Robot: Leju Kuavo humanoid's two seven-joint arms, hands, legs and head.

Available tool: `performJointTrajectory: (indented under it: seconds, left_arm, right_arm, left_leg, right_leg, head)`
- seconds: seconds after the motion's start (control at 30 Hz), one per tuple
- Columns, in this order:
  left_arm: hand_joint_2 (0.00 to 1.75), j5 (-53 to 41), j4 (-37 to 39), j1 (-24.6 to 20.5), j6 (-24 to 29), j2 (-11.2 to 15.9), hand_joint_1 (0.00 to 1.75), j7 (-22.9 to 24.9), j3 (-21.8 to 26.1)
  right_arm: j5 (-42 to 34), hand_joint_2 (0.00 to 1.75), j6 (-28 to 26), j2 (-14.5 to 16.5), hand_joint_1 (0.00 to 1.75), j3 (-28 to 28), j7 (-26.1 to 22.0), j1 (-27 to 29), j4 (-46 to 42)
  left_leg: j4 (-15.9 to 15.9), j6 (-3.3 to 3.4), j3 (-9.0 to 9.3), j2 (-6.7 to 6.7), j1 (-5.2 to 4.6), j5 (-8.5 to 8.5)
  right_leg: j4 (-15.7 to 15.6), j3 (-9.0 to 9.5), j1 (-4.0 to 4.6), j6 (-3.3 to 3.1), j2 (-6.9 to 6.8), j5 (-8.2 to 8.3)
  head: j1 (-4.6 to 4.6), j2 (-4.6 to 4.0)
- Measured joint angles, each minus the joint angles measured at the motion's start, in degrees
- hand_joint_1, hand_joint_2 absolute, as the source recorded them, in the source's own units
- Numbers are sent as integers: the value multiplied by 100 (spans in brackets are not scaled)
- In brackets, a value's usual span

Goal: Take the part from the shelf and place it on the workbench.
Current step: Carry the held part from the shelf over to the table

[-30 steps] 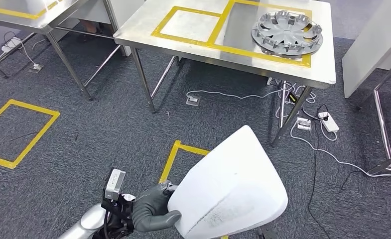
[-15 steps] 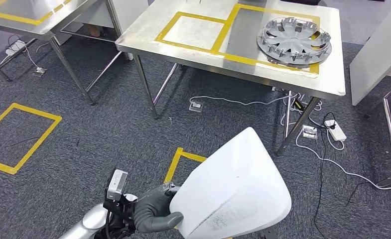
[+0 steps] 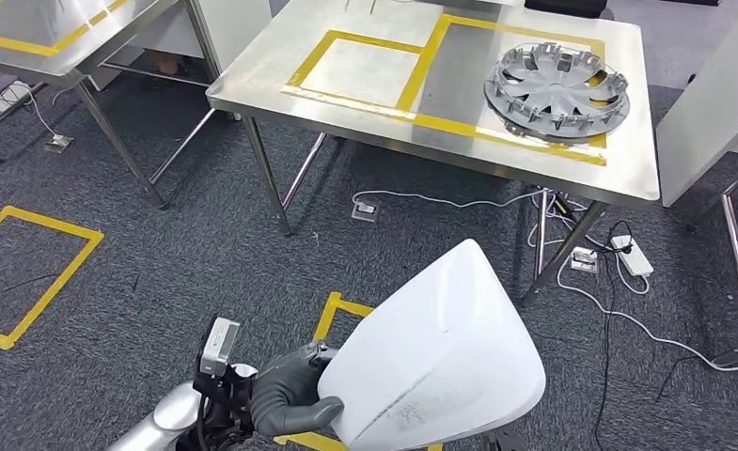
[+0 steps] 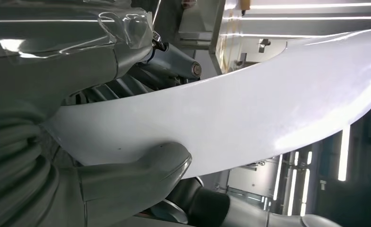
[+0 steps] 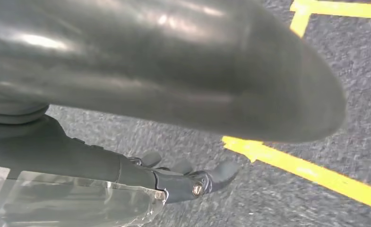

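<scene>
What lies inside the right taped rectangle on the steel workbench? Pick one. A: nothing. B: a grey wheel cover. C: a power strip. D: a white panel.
B: a grey wheel cover rests on the workbench inside the right yellow-taped rectangle.

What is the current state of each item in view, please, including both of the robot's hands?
White part: held off the floor, tilted.
Left hand: grips the white part's edge.
Right hand: open and empty, low beside the white part.
Workbench: not yet reached; left taped square bare.
Wheel cover: lying flat in the workbench's right taped square.
Power strip: on the carpet, cables attached.
</scene>
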Motion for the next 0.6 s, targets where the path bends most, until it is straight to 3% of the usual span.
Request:
performJointTrajectory:
  seconds: [0.07, 0.17, 0.23, 0.27, 0.33, 0.4, 0.47, 0.53, 0.6]
  left_arm:
    - [175, 13, 6, -11, 4, -6, 175, -31, -2]
    - [175, 18, 13, 9, 25, 0, 175, -98, 2]
    - [175, -2, 15, 57, 31, 15, 175, -128, 9]
    - [175, -13, 15, 81, 32, 25, 175, -140, 14]
    - [175, -32, 16, 110, 33, 43, 175, -151, 19]
    - [175, -55, 17, 130, 38, 56, 175, -160, 24]
    - [175, -80, 12, 151, 46, 64, 175, -167, 32]
    - [175, -87, -6, 158, 49, 75, 175, -173, 51]
    - [175, -87, -24, 156, 53, 91, 175, -179, 74]
  right_arm:
    - [10, 0, -2, 2, 0, -1, -11, -13, -1]
    - [55, 0, -8, -2, 0, 2, -16, -38, 1]
    - [85, 0, -12, -11, 0, 5, -1, -25, 2]
    - [96, 0, -14, -17, 0, 7, 7, -19, 2]
    - [112, 0, -14, -29, 0, 9, 13, -17, 2]
    - [118, 0, -14, -42, 0, 10, 19, -23, 2]
    - [123, 0, -13, -51, 0, 11, 30, -23, 1]
    - [131, 0, -4, -49, 0, 12, 37, -20, -6]
    - [139, 0, 6, -51, 0, 11, 38, -30, -12]
  left_leg:
    - [-80, 64, 177, -8, 12, -24]
    - [-107, 119, 288, -22, -12, -113]
    - [-103, 120, 367, -54, -32, -201]
    - [-102, 111, 430, -69, -36, -253]
    - [-93, 78, 569, -83, -44, -373]
    - [-68, 22, 640, -96, -60, -484]
    - [-36, -34, 655, -105, -72, -544]
    - [132, -85, 585, -87, -66, -565]
    - [695, -164, 262, -52, -32, -637]
  right_leg:
    - [295, -98, -5, 0, -13, -77]
    - [1347, -819, 1, -40, -17, -384]
    - [1600, -1169, 3, -4, -18, -449]
    - [1405, -1184, 3, 46, -19, -313]
    - [622, -1010, 5, 142, -29, 219]
    - [86, -861, 28, 56, -53, 556]
    - [9, -820, 46, -100, -61, 583]
    - [-17, -734, 5, -164, -50, 586]
    - [-34, -618, -33, -224, -43, 528]
  head:
    - [9, 0]
    - [21, 0]
    - [21, 0]
    - [21, 0]
    - [25, 0]
    - [17, 0]
    - [5, 0]
    - [1, 0]
    - [-14, 0]
